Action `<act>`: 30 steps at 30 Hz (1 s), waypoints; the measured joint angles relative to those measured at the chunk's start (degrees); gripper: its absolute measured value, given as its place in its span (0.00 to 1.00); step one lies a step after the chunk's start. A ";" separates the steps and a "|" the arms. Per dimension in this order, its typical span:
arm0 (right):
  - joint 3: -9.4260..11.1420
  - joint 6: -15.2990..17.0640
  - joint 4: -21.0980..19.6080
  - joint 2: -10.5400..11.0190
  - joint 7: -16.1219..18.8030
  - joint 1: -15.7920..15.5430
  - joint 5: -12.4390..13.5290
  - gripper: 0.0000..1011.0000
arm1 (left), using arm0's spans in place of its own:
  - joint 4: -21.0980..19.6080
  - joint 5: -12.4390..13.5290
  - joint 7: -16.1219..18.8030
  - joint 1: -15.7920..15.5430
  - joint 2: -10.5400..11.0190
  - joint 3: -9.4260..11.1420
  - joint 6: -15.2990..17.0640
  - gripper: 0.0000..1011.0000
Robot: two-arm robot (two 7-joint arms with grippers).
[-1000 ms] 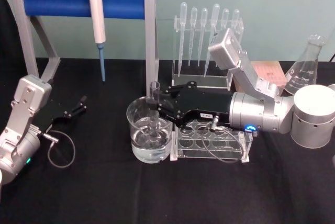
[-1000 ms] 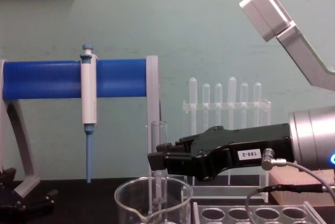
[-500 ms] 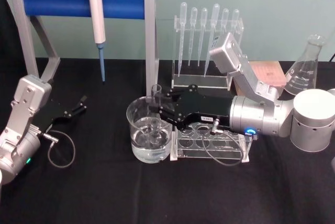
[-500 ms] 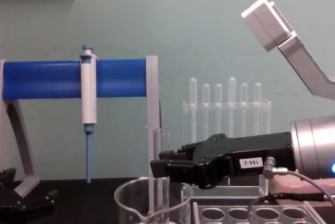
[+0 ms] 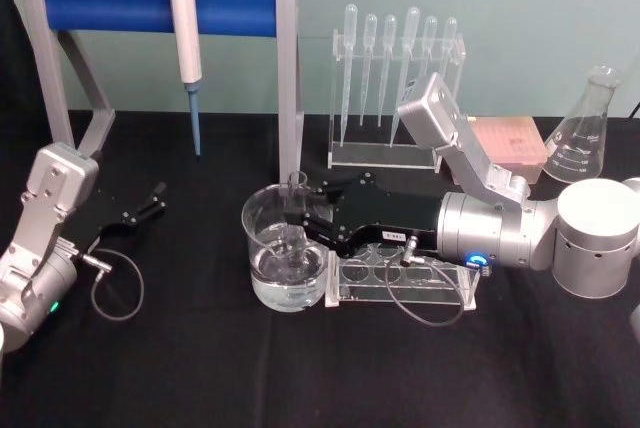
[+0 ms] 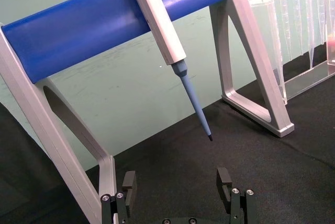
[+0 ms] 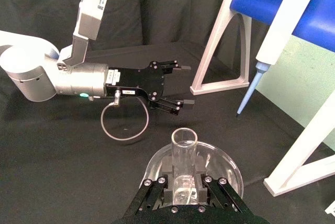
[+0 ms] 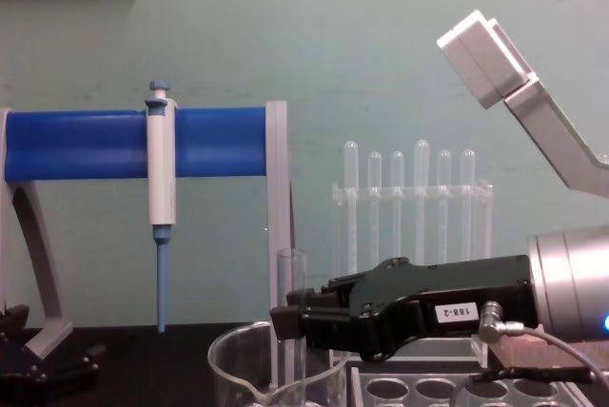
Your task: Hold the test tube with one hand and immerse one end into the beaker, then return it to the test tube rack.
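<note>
Your right gripper (image 5: 297, 216) reaches in from the right over the test tube rack (image 5: 400, 283) and is clamped on the test tube (image 5: 296, 182); its 2 fingers pinch the glass below the rim. The tube stands upright inside the beaker (image 5: 252, 238), near the wall on the rack's side, with its open rim above the beaker's rim. In the chest view the test tube (image 8: 290, 274) runs down past the gripper (image 8: 284, 321) into the beaker (image 8: 226, 369). The beaker holds clear liquid at the bottom, and it sits on the black table, touching the left end of the rack. You cannot tell whether the tube's round end is below the liquid's surface. Your right wrist view looks at a slant down on the tube (image 7: 183, 145), held between the fingers. Your left gripper (image 5: 155, 198) rests open on the table at the left, well apart from the beaker; its fingers are spread wide in the left wrist view (image 6: 176, 182).
</note>
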 joint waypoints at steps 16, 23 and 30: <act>-0.10 0.05 -0.19 0.06 0.03 -0.09 -0.17 0.24 | 0.00 0.00 0.00 0.00 0.00 0.00 0.00 0.99; -0.10 0.08 -0.19 0.06 0.01 -0.06 -0.14 0.24 | 0.00 0.00 0.00 0.00 0.00 0.00 0.00 0.99; -0.10 0.08 -0.19 0.06 0.01 -0.03 -0.09 0.24 | 0.00 0.00 0.00 0.00 0.00 0.00 0.00 0.99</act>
